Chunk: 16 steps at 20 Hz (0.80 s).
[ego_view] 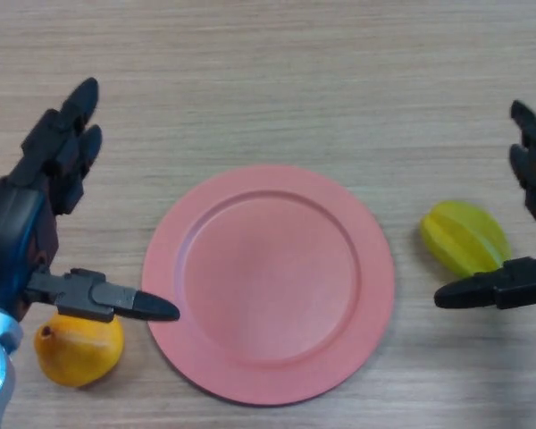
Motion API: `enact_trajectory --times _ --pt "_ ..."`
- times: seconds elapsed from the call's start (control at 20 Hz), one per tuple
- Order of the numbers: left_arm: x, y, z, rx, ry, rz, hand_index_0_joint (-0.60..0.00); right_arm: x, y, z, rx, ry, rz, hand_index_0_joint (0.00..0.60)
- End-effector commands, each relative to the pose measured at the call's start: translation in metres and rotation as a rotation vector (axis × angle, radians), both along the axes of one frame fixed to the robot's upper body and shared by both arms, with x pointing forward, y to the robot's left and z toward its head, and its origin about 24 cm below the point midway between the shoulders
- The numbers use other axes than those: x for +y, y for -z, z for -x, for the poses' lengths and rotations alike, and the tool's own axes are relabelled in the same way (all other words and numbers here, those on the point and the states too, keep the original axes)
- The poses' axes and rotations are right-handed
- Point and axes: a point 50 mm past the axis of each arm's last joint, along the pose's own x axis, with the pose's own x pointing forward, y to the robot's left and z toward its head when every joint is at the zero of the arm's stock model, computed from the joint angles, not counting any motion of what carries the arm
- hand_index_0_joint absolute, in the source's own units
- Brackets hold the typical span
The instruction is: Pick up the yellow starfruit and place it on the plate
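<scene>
The starfruit sits on the table at the right of the frame, just right of the pink plate but not touching its rim. Nothing lies between the two, so that side's clear. The right hand is right there at the frame's right edge, spread wide open, fingers above the fruit and thumb poking in below it, holding nothing. Over at the left, the left hand is open too, fingers pointing up-frame, thumb tip reaching the plate's left rim. An orange fruit sits at lower left, just under that thumb.
</scene>
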Motion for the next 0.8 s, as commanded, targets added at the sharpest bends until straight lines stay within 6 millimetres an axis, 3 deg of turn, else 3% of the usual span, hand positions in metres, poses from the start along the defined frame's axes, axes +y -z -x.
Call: enact_trajectory --times 0.05,0.35,0.4,0.45,0.5,0.6,0.8 --pt "0.002 -0.029 0.004 -0.165 -0.006 0.002 0.0 -0.008 -0.034 -0.004 -0.238 -0.021 0.027 0.0" --pt "0.001 -0.027 0.005 -0.154 -0.006 0.013 0.0 -0.014 -0.006 -0.022 -0.171 0.035 0.097 0.0" --pt "0.001 -0.027 0.004 -0.154 -0.007 0.012 0.0 -0.014 -0.004 -0.023 -0.168 0.038 0.101 0.15" --pt "0.001 -0.027 0.004 -0.154 -0.008 0.01 0.0 -0.014 -0.003 -0.024 -0.166 0.04 0.106 0.249" --pt "0.001 -0.027 0.004 -0.153 -0.009 0.011 0.0 -0.015 0.0 -0.027 -0.158 0.059 0.105 0.401" --pt "0.003 -0.027 0.006 -0.143 -0.006 0.011 0.0 -0.016 0.004 -0.034 -0.158 0.111 0.157 0.6" --pt "0.008 -0.029 0.011 -0.159 -0.021 0.011 0.0 -0.014 0.005 -0.035 -0.175 0.117 0.246 0.6"
